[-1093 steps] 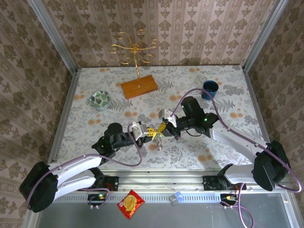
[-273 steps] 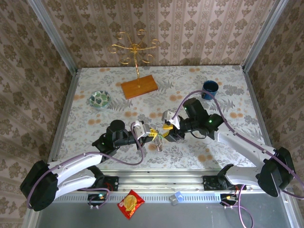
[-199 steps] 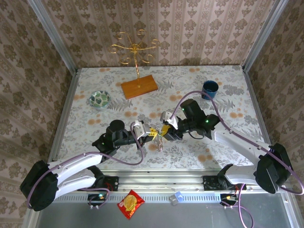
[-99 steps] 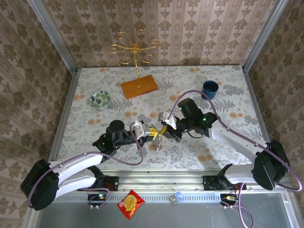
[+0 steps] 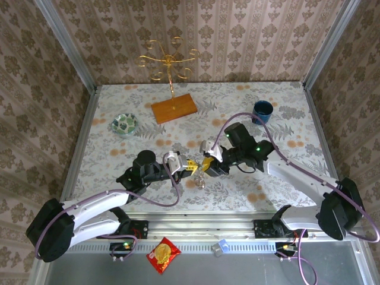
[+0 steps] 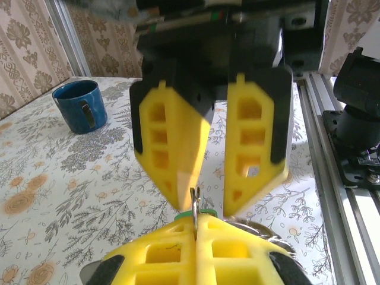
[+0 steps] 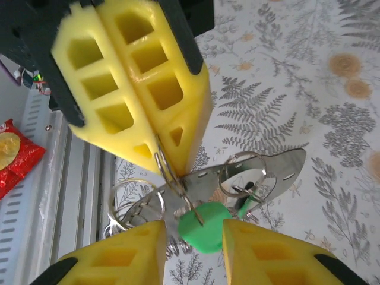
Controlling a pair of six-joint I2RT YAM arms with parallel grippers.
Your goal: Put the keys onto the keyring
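Two robot arms meet nose to nose over the near middle of a floral-patterned table [image 5: 285, 113]. The left gripper [image 6: 196, 221] has its yellow jaws pressed together, clamped on a thin wire ring [image 7: 161, 161] that runs down to the round bright green head of one of the keys [image 7: 205, 228]. The right gripper [image 7: 193, 233] faces it from the other side with its jaws apart; the green head sits in the gap between its fingertips, and whether either pad touches it cannot be told. A sliver of green from the second key [image 7: 245, 206] shows just beside the first, among a few more small wire rings. The keyring [image 7: 290, 169], a flat grey metal band bent into an oval loop, lies slantwise just behind the clamped ring and the green head, its rounded end stretching out past the right gripper; it hangs clear of the table. Well apart from the cluster stand a dark blue cup [image 5: 262, 110] at the far right, a gold wire stand [image 5: 169, 62] on a wooden base at the far middle and a small patterned bowl [image 5: 125, 123] at the left, while a red snack packet [image 5: 163, 254] lies off the table's near edge, between the arm bases
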